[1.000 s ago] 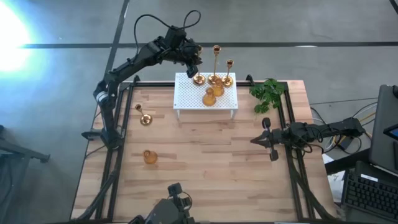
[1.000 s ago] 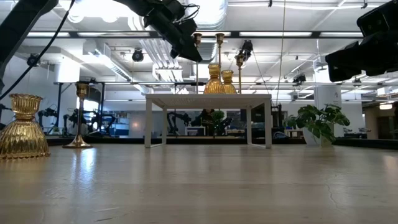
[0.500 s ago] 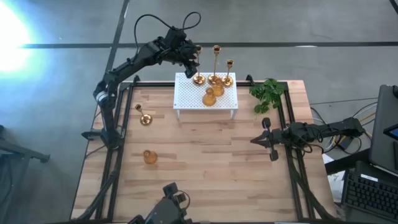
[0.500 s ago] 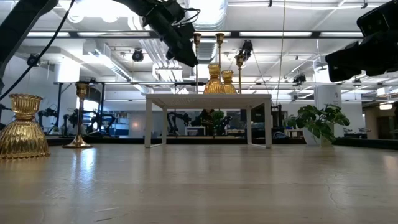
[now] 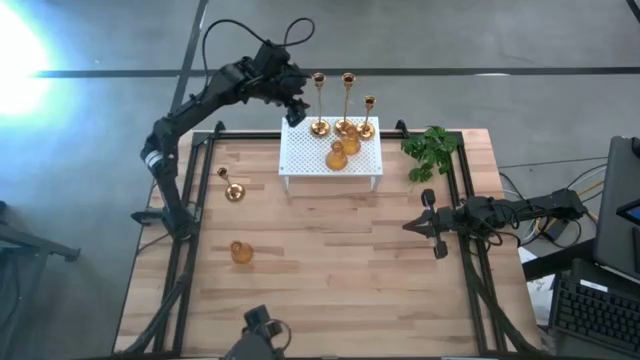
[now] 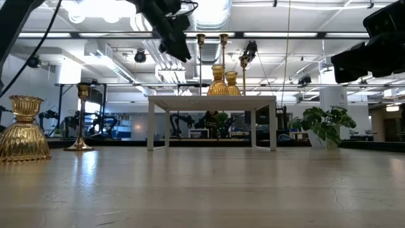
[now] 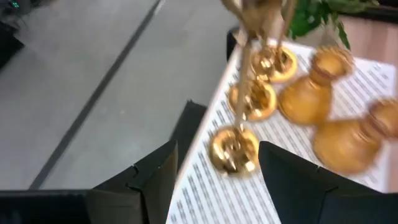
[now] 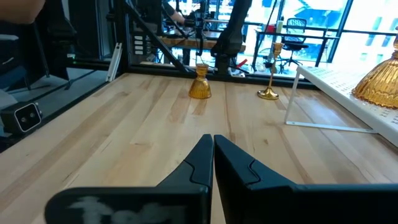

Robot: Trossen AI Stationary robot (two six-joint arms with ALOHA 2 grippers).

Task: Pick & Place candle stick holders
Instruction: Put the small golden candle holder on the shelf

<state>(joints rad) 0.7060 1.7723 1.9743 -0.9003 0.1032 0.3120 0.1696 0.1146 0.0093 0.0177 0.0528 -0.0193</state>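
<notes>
Left gripper [image 5: 296,103] just spread its fingers and backed off toward 10 o'clock, leaving the tall candlestick [image 5: 319,103] standing on the stand [image 5: 331,160] (right gripper [image 5: 425,224] pressed together, idle); two left.

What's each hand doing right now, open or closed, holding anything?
Left hand: open, empty, by the white stand.
Right hand: closed, empty, over the table.

This is a robotics lab or industrial workshop hall. The low view looks past the wooden worktop [image 6: 202,190] into a large open room with exposed ceiling ducts [image 6: 218,12], strip lights and other dark robot arms on frames [image 6: 183,123] in the distance. From above, the floor [image 5: 90,130] is bare polished concrete, with a keyboard [image 5: 595,310] and loose cables [image 5: 560,195] beside the worktop.
</notes>
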